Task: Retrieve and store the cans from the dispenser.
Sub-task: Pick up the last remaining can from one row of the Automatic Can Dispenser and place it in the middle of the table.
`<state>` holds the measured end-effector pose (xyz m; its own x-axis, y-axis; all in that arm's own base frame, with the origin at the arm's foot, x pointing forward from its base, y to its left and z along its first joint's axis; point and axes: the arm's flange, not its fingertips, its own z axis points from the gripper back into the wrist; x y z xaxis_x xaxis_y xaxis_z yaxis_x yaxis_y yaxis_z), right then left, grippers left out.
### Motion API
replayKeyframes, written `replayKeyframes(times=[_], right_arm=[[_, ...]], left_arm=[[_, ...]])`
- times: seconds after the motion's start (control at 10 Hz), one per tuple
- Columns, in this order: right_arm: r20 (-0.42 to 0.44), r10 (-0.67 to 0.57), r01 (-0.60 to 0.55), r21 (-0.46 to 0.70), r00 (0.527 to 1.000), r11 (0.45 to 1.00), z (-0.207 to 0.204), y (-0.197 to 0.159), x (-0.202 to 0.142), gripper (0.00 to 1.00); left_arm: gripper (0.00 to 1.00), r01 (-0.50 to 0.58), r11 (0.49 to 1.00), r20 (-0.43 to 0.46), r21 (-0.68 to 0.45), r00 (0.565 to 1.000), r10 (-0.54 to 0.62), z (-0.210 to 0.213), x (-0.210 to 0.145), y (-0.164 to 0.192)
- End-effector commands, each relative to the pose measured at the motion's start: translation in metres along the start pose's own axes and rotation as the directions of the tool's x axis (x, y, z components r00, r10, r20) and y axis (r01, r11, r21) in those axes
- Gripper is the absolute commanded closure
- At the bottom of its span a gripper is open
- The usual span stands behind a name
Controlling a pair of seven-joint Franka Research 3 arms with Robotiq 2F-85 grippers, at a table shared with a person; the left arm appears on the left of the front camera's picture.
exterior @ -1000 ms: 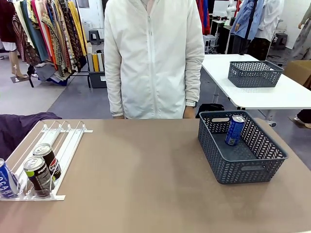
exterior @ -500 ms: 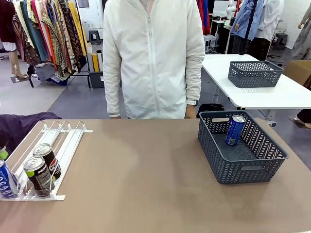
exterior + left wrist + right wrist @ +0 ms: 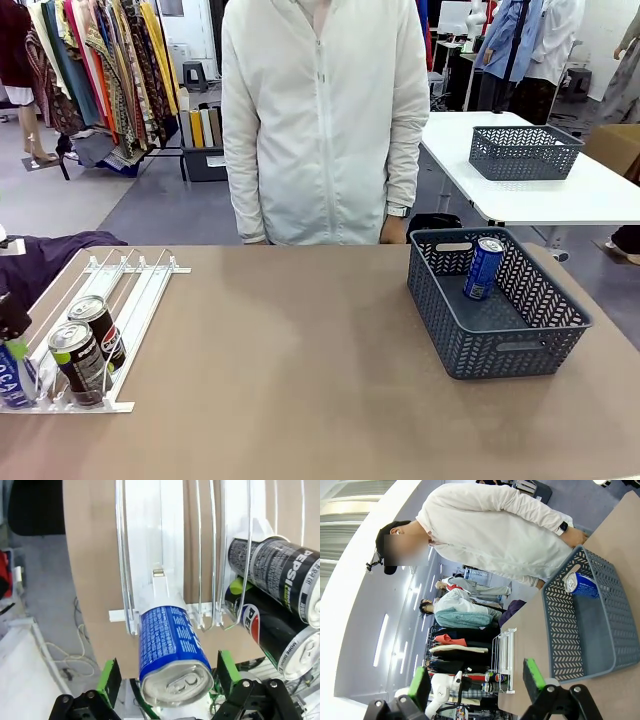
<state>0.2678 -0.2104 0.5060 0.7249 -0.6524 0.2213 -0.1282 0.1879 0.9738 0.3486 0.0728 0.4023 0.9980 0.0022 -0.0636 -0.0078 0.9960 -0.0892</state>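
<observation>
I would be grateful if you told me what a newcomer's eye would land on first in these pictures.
First, the blue can at the near end of the dispenser, framed by the green pads of the open left claw, with two black cans beside it. Then the grey basket on the right of the table, a second blue can leaning inside, and the person in a white jacket at the far edge.

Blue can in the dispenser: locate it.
The blue can sits at the near left of the front view, at the near end of the dispenser's leftmost lane beside two black cans, between the left gripper's open fingers.
</observation>
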Motion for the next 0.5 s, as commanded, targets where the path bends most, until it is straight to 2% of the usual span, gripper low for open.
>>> replayKeyframes(times=[0.0, 0.3, 0.4], right_arm=[[0.016, 0.011, -0.012, 0.026, 1.000, 1.000, -0.0029, 0.0028, 0.0024, 0.00], [0.016, 0.011, -0.012, 0.026, 1.000, 1.000, -0.0029, 0.0028, 0.0024, 0.00], [0.016, 0.011, -0.012, 0.026, 1.000, 1.000, -0.0029, 0.0028, 0.0024, 0.00]], left_arm=[[0.00, -0.006, 0.999, -0.002, 0.048, 1.000, 0.007, -0.0364, -0.0406, -0.0140], [0.00, 0.002, 0.999, -0.019, 0.039, 1.000, -0.002, -0.0369, -0.0418, -0.0136], [0.60, 0.007, 0.999, -0.018, 0.032, 1.000, -0.006, -0.0383, -0.0416, -0.0149]])
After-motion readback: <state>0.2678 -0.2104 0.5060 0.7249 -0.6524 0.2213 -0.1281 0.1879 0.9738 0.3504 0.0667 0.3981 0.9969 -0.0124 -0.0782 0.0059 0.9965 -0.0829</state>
